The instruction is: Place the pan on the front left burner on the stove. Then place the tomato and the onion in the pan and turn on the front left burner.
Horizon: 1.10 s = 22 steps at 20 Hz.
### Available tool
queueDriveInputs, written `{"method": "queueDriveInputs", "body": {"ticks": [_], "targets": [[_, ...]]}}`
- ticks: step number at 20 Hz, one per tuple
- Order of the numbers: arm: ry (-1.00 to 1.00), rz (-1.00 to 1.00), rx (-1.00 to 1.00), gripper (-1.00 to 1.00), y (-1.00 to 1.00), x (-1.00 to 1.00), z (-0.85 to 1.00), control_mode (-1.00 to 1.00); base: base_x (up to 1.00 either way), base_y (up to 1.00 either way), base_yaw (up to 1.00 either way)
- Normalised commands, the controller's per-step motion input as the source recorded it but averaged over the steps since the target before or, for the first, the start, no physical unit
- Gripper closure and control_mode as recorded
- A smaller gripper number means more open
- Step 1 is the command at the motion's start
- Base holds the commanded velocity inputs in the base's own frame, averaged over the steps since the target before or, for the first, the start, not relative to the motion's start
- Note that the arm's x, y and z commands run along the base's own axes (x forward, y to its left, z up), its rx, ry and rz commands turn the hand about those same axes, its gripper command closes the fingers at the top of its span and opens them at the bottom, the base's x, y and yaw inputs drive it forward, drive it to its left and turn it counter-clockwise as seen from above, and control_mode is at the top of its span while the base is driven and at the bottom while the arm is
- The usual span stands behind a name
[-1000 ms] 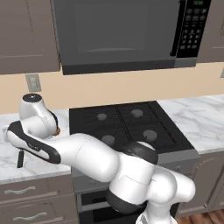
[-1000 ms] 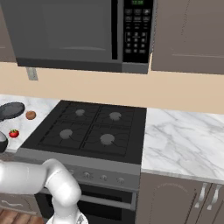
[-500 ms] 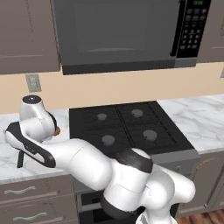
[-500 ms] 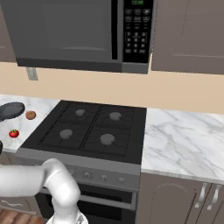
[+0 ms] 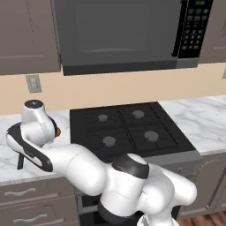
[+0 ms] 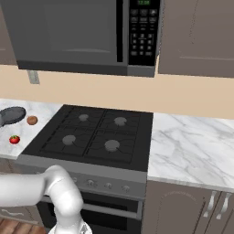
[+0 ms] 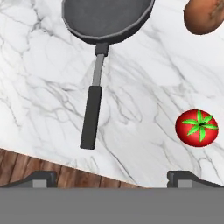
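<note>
**Reaching for the pan, nothing lifted yet**

The pan (image 7: pixel 107 17) lies on the marble counter (image 7: pixel 39 87) left of the stove (image 6: pixel 91 137), apart from the grates. It is a shallow round dark grey pan, empty, with a thin straight black handle (image 7: pixel 92 116) that runs toward the counter's front edge and stops just short of it. In the right base view its bowl sits at the far left of the counter, near the back.

The step in hand is the first one: getting hold of the pan. The gripper (image 7: pixel 113 177) hovers above the counter's front edge with its fingers spread wide and holding nothing; the handle's end lies between the two tips but toward the left one. The next move likely calls for shifting to centre on the grip, coming down, and closing across it.

The tomato (image 7: pixel 197 127), red with a green stem, rests near the front edge beside the handle; the onion (image 7: pixel 204 16) lies farther back, just beside the bowl. The front left burner (image 6: pixel 69 140) stands bare.
</note>
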Motion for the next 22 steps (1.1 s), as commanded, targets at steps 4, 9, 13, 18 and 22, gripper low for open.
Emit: {"method": "queueDriveInputs", "body": {"ticks": [4,9,13,18,22], "targets": [[0.00,0.00,0.03,-1.00,0.00,0.21,-0.24,-1.00,0.00,0.00,0.00],[0.00,0.00,0.04,-1.00,0.03,0.22,-0.23,-1.00,0.00,0.00,0.00],[0.01,0.00,0.03,-1.00,0.14,0.19,-0.13,-1.00,0.00,0.00,0.00],[0.05,0.00,0.00,-1.00,0.23,0.10,-0.07,-1.00,0.00,0.00,0.00],[0.09,0.00,0.00,-1.00,0.26,0.00,0.00,-1.00,0.00,0.00,0.00]]}}
